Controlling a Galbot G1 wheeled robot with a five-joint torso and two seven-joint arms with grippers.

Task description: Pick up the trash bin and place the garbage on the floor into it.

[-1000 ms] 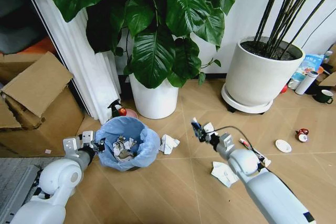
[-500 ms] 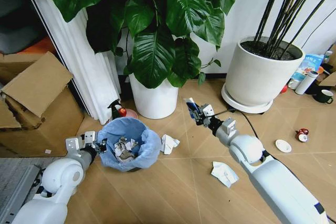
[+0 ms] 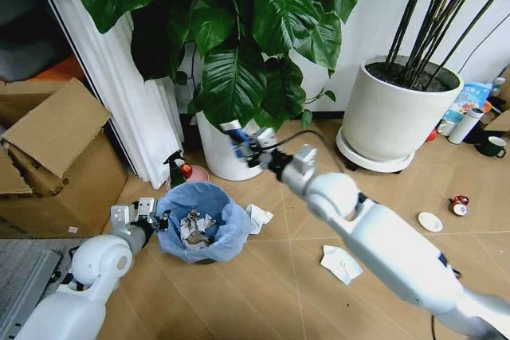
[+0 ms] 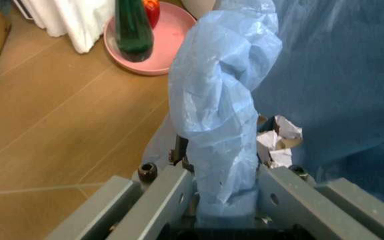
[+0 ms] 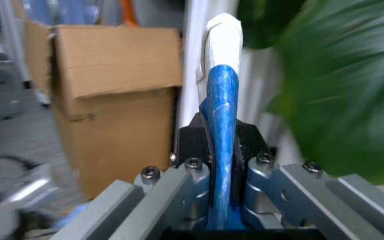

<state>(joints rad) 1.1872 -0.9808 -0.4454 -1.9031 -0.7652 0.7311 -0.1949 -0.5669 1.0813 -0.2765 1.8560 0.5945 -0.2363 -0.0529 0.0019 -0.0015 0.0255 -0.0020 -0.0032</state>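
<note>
We hold small round dark bin with crinkly light-blue bag liner (image 3: pixel 199 228) by rim, left gripper (image 3: pixel 149 214) clamped on folded plastic, keeping mouth open on tan chevron wood floor (image 3: pixel 271 292). Right gripper (image 3: pixel 243 142) pinches blue-white wrapper (image 5: pixel 221 130) upright, above and just behind bin, seemingly for drop. White paper wads (image 3: pixel 256 217) lie beside bin.

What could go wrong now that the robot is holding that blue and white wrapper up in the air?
The right claw pinches the blue-and-white wrapper high up by the white plant pot, off to one side of the small bin with the crinkly blue bag, so a drop here might miss. The left claw grips only the bag's folded rim, which could perhaps slip or tear.
</note>
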